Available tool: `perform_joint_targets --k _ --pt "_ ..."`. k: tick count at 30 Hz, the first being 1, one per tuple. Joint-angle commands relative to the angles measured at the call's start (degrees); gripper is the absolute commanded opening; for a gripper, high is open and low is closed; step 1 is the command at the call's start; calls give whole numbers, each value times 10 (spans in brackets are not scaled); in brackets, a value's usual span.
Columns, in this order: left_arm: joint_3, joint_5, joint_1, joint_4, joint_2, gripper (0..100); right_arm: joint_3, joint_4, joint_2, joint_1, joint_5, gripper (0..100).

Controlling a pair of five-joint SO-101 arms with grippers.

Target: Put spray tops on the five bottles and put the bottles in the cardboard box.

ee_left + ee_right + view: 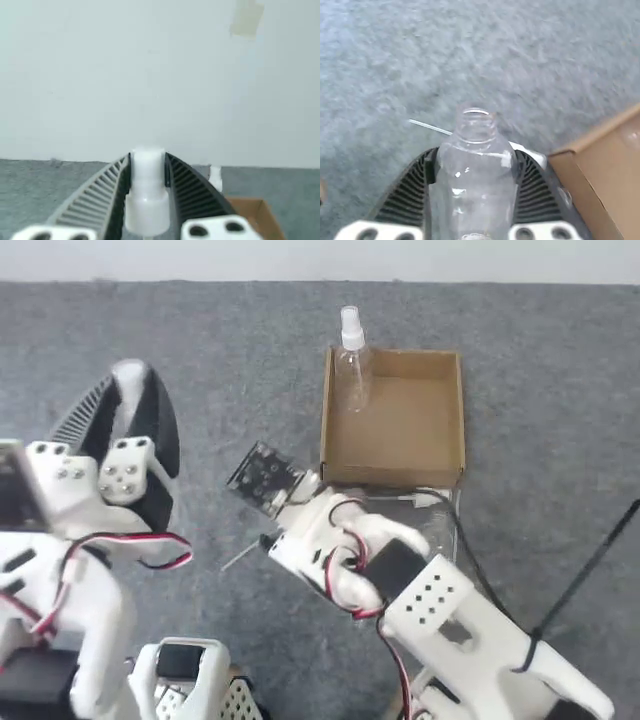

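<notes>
A grey carpeted table carries two arms and one open cardboard box, which sits just beyond the right arm. At least three clear bottles can be counted. One, the capped bottle, stands inside the box in its far corner on the left arm's side and wears a fitted spray top. Another, the open-necked bottle, has no top and is clamped by its body between the jaws of the right gripper, close beside the box's near corner. At least three spray tops show, among them the fitted one and a loose white spray top, pinched between the narrow jaws of the left gripper, held above the carpet well to the left of the box. One thin white tube lies on the carpet near the open-necked bottle.
</notes>
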Motion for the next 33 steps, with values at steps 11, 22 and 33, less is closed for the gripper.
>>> perform_joint_targets --k 11,22,33 --pt "125 115 -1 -159 18 10 98 -187 -40 -36 -10 6" --pt "218 117 3 -250 18 10 149 -182 -128 -37 -10 6" --pt "284 118 3 -325 18 10 149 -181 -129 -38 -10 6"
